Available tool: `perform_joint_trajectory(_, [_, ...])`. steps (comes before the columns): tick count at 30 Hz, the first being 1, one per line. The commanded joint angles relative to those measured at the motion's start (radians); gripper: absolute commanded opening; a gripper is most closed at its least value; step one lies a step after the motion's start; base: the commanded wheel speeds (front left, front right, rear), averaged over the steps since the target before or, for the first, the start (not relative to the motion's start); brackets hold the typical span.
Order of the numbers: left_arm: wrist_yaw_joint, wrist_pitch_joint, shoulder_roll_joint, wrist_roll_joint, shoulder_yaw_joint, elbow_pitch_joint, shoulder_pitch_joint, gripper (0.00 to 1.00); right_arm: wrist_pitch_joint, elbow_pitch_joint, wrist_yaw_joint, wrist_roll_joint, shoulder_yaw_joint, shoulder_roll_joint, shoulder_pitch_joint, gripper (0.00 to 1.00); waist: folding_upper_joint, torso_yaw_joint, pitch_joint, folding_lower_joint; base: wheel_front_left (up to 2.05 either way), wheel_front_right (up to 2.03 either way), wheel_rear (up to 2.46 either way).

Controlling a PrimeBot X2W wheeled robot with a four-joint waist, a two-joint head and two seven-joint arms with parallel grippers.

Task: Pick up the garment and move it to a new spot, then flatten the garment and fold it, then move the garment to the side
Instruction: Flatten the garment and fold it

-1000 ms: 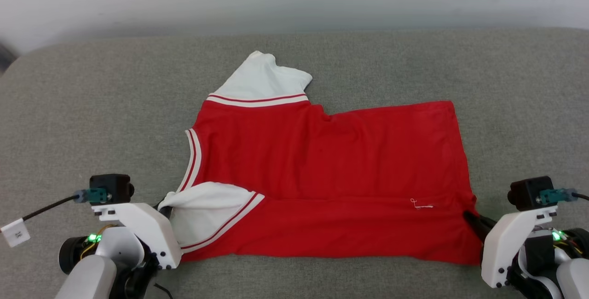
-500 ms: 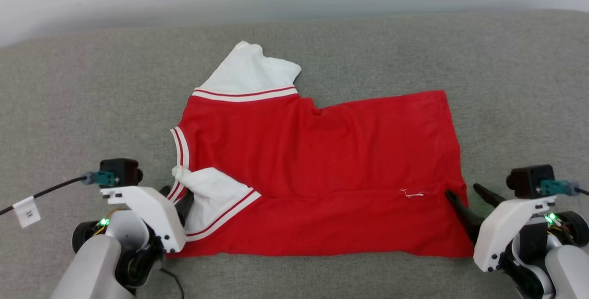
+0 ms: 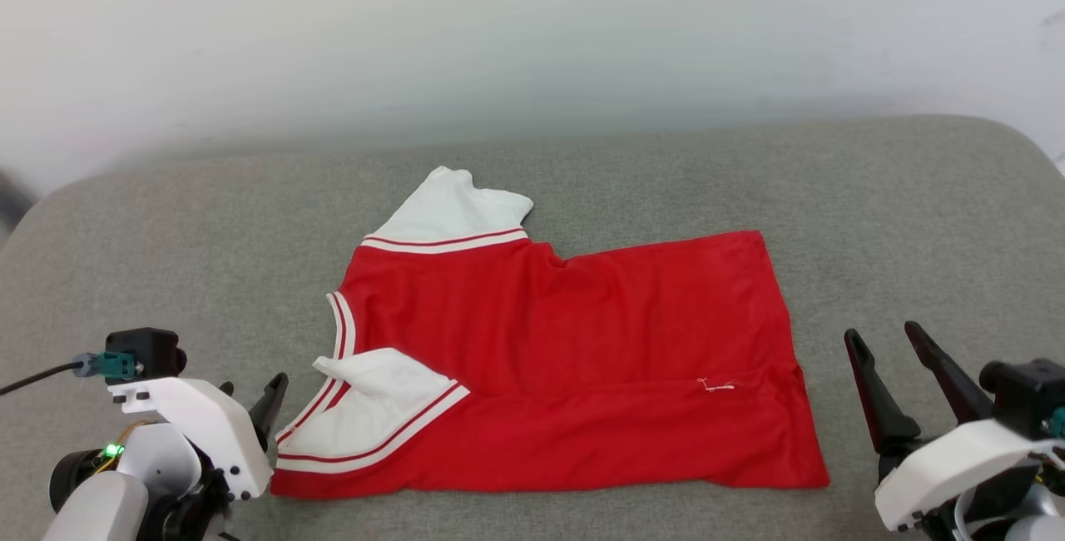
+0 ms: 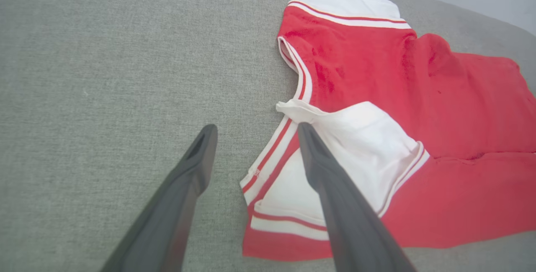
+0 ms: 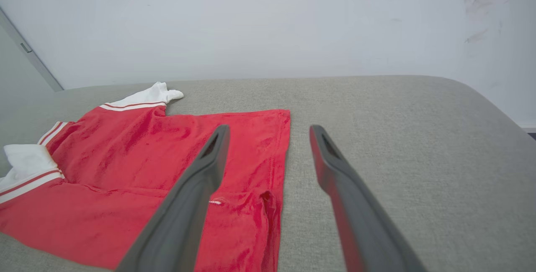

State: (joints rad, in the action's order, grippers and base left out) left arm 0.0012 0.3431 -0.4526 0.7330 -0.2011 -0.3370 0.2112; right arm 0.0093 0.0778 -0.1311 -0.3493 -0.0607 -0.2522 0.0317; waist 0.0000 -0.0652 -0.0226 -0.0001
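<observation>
The garment [image 3: 566, 341] lies spread on the grey fabric surface [image 3: 166, 258], about midway between left and right and closer to the near edge than to the pale wall [image 3: 532, 42] at the far side. It is bright red. Its near strip is folded over onto the rest, which leaves a crease running from left to right. The neck end is at the left, where the white, red-striped neck trim [image 3: 339, 325] curves along the edge. The straight hem is at the right.

One white sleeve [image 3: 453, 208] with a red-striped band sticks out at the far left. The other sleeve [image 3: 374, 399] lies folded over the red cloth at the near left corner, with one corner turned up. A small white thread [image 3: 717, 386] shows on the red cloth near the right end of the crease.

The left gripper [image 4: 256, 129] is wide and empty, just beside the garment's near left corner. In its wrist view the outer finger [image 4: 184, 196] is over bare grey and the inner finger [image 4: 335, 196] crosses the folded white sleeve. I cannot tell whether it touches the cloth.

The right gripper [image 3: 882, 333] is also wide and empty. It is over the bare surface to the right of the hem, apart from the cloth.
</observation>
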Motion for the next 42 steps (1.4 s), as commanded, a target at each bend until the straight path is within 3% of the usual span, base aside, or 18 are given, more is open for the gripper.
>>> perform_joint_trajectory(1, [0.004,0.025,-0.008,0.002,-0.007,0.021,-0.015,1.0,-0.001,-0.018,0.001,0.013,0.008,0.012,-0.019,1.0,0.0,-0.007,0.011,0.0001,0.0,0.0,0.0])
perform_joint_trajectory(11, [0.029,0.329,-0.132,0.045,-0.052,0.165,-0.083,1.0,0.022,-0.156,0.001,0.065,0.024,0.082,-0.068,1.0,0.0,-0.058,-0.061,0.0001,0.0,0.0,0.0])
perform_joint_trajectory(16, [0.049,0.358,-0.13,0.065,-0.045,0.139,-0.098,1.0,0.012,-0.165,0.001,0.058,0.015,0.094,-0.037,1.0,0.0,-0.087,-0.116,0.0001,0.0,0.0,0.0])
perform_joint_trajectory(20, [0.031,0.362,-0.087,0.098,-0.057,0.087,-0.09,1.0,0.011,-0.154,0.001,0.051,0.018,0.094,-0.024,1.0,0.0,-0.097,-0.148,0.0001,0.0,0.0,0.0])
perform_joint_trajectory(21, [0.023,0.381,-0.07,0.114,-0.068,0.069,-0.094,0.93,0.01,-0.153,0.001,0.049,0.021,0.09,-0.022,1.0,0.0,-0.098,-0.151,0.0001,0.0,0.0,0.0])
perform_joint_trajectory(22, [0.016,0.395,-0.051,0.128,-0.079,0.055,-0.101,0.42,0.011,-0.151,0.001,0.048,0.027,0.086,-0.02,1.0,0.0,-0.099,-0.154,0.0001,0.0,0.0,0.0])
perform_joint_trajectory(23, [0.008,0.396,-0.037,0.136,-0.086,0.039,-0.104,0.15,0.017,-0.148,0.001,0.046,0.031,0.083,-0.02,1.0,0.0,-0.099,-0.157,0.0001,0.0,0.0,0.0])
perform_joint_trajectory(24, [0.002,0.398,-0.022,0.146,-0.093,0.022,-0.105,0.0,0.02,-0.149,0.001,0.042,0.037,0.078,-0.016,1.0,0.0,-0.098,-0.157,0.0001,0.0,0.0,0.0])
perform_joint_trajectory(30, [-0.015,0.326,-0.005,0.137,-0.078,-0.021,-0.092,0.0,0.104,-0.151,0.001,-0.002,0.07,0.047,-0.027,1.0,0.0,-0.072,-0.13,0.0001,0.0,0.0,0.0])
perform_joint_trajectory(34, [-0.008,0.27,-0.014,0.129,-0.054,-0.002,-0.084,0.0,0.235,-0.127,0.001,-0.047,0.09,0.023,-0.039,1.0,0.0,-0.051,-0.111,0.0001,0.0,0.0,0.0])
perform_joint_trajectory(42, [0.028,0.197,-0.014,0.083,-0.046,0.154,-0.074,0.0,0.605,-0.075,0.001,-0.142,0.114,-0.032,-0.023,1.0,0.0,0.031,-0.119,0.0001,0.0,0.0,0.0])
